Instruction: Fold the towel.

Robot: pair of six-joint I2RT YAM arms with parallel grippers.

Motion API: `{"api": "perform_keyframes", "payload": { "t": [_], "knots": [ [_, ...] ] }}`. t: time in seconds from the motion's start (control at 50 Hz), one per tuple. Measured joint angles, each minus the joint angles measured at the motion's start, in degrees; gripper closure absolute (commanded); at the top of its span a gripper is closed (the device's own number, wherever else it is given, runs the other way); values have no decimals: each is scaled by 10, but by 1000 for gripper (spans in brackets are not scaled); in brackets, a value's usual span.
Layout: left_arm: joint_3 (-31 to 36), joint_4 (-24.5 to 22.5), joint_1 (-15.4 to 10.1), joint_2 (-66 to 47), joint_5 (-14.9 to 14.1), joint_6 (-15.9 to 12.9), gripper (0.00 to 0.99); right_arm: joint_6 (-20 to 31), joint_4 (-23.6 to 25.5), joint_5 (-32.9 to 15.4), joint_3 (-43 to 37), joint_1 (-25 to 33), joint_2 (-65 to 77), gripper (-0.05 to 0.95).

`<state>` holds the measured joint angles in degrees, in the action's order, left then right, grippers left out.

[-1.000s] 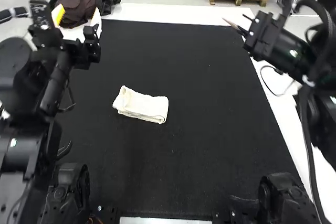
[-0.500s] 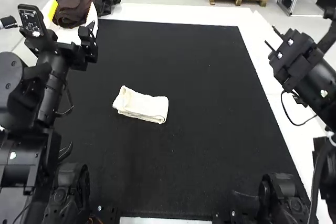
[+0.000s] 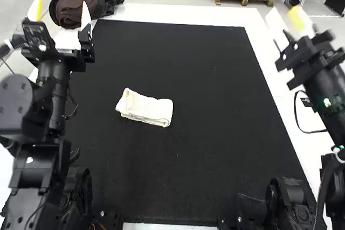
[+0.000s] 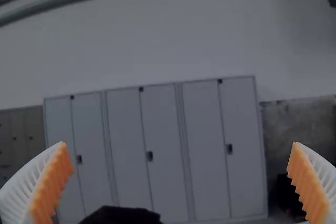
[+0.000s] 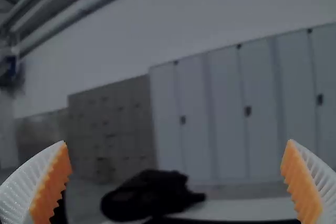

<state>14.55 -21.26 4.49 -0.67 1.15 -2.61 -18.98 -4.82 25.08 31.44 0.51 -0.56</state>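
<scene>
Towel (image 3: 144,109) folded compact, left on mat (image 3: 215,133). Left gripper (image 4: 179,142), right gripper (image 5: 176,141): jaws wide. Fold judged complete; keep both clear.

The folded cream rectangular towel (image 3: 144,110) looks like soft, matt cloth, the wide black mat (image 3: 178,171) matt and slightly rough, the white flat tabletop (image 3: 172,14) smooth.
</scene>
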Motion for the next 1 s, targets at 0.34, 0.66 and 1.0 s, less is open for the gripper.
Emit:
{"api": "perform_keyframes", "payload": {
  "t": [0.34,0.66,1.0],
  "knots": [
    [-139,-124,0,0,-10,-77,38,184,-136,-191,-172,0,0,-18],
    [-142,46,0,0,-12,-30,38,277,-178,-303,-311,0,-1,-18],
    [-142,209,0,0,-12,7,26,292,30,-308,-311,0,-1,-18]
  ]
}}
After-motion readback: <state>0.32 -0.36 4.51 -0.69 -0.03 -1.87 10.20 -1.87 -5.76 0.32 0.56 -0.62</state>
